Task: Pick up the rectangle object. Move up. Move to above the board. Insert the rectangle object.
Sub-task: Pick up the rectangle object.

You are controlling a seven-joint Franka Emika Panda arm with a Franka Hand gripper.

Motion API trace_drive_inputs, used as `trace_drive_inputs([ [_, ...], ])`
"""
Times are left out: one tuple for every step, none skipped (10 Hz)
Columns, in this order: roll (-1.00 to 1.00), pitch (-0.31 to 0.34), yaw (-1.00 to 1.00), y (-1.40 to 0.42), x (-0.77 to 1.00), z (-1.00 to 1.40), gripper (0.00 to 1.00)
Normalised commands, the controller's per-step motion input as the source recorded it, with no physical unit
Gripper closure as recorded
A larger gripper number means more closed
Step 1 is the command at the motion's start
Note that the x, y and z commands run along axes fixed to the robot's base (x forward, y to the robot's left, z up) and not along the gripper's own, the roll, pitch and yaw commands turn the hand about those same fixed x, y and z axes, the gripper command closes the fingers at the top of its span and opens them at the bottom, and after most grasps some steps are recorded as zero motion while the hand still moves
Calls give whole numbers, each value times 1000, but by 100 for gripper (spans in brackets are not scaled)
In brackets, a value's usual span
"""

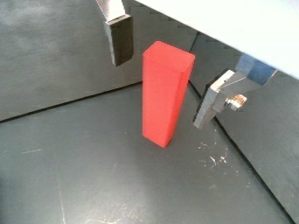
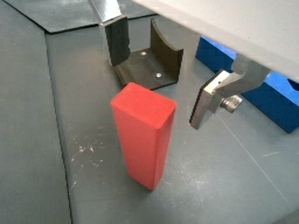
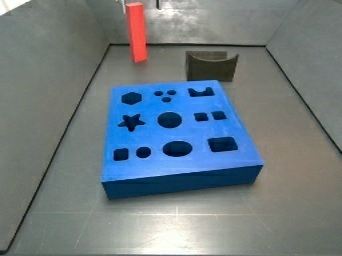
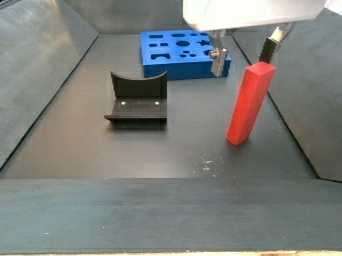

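The rectangle object (image 1: 165,94) is a slim red block standing upright on the dark floor, also seen in the other wrist view (image 2: 143,138) and in both side views (image 3: 136,31) (image 4: 249,102). My gripper (image 1: 163,91) is open and hangs over the block's top. One finger (image 1: 119,41) and the other finger (image 1: 212,98) stand apart on either side of the block, neither touching it. The gripper also shows in a wrist view (image 2: 158,98) and a side view (image 4: 250,48). The blue board (image 3: 179,137) with dark shaped holes lies flat, apart from the block (image 4: 178,52).
The dark fixture (image 3: 211,65) stands on the floor off to one side of the block, also seen in a side view (image 4: 135,101) and a wrist view (image 2: 145,61). Grey walls (image 3: 80,80) enclose the floor, one close behind the block.
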Motion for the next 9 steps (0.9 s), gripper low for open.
trace_drive_inputs([
  [37, 0, 57, 29, -74, -166, 0],
  [114, -26, 174, 109, -149, -277, 0],
  [131, -49, 234, 140, -186, -309, 0],
  [120, -51, 251, 163, -186, -303, 0],
  [157, -40, 274, 151, -200, -306, 0],
  [126, -26, 286, 169, -211, -269, 0],
  [0, 0, 343, 223, -163, -160, 0],
  [0, 0, 37, 0, 0, 0, 0],
  [0, 0, 0, 0, 0, 0, 100],
])
